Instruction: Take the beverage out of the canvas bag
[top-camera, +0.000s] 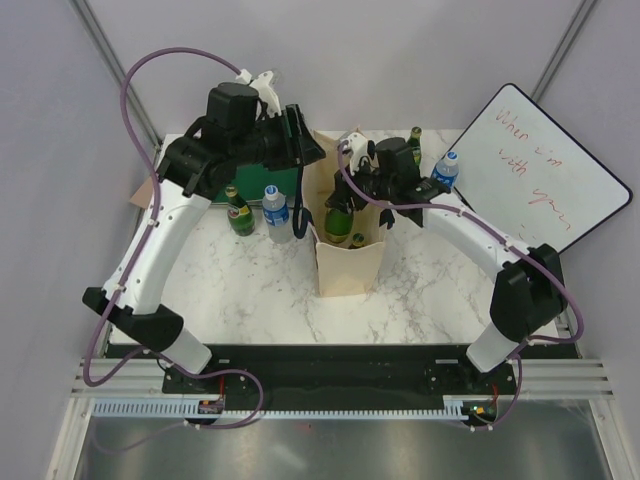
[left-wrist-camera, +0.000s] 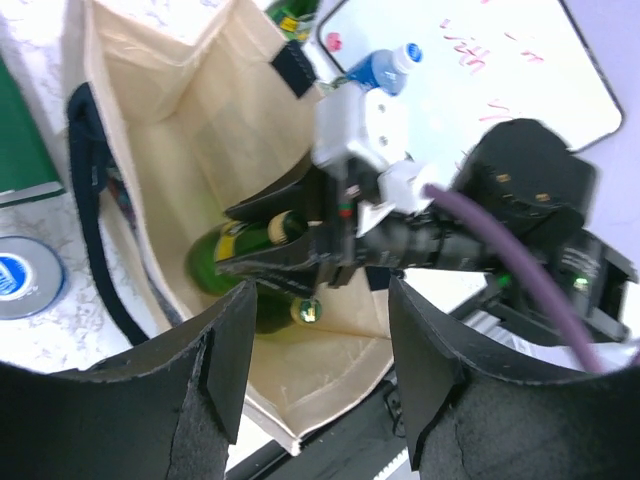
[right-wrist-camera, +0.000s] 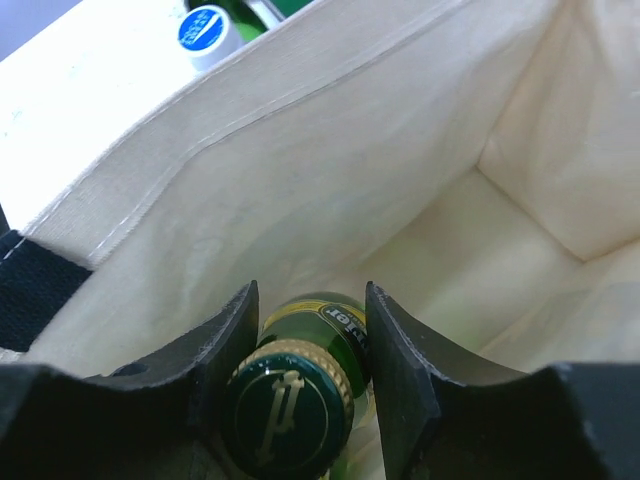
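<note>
The cream canvas bag (top-camera: 348, 270) stands open at the table's middle, and also shows in the left wrist view (left-wrist-camera: 200, 110) and the right wrist view (right-wrist-camera: 350, 150). My right gripper (top-camera: 357, 188) reaches down into it and is shut on the neck of a green glass bottle (right-wrist-camera: 290, 410), which stands upright inside (top-camera: 340, 216). A second green bottle's cap (left-wrist-camera: 308, 311) shows lower in the bag. My left gripper (left-wrist-camera: 322, 300) is open and empty, hovering above the bag's far left rim (top-camera: 303, 150).
A green bottle (top-camera: 240, 212) and a blue-capped water bottle (top-camera: 276, 210) stand left of the bag, in front of a green book (top-camera: 272, 180). Another water bottle (top-camera: 445, 170) and green bottle (top-camera: 414, 145) stand at the back right beside a whiteboard (top-camera: 540, 170).
</note>
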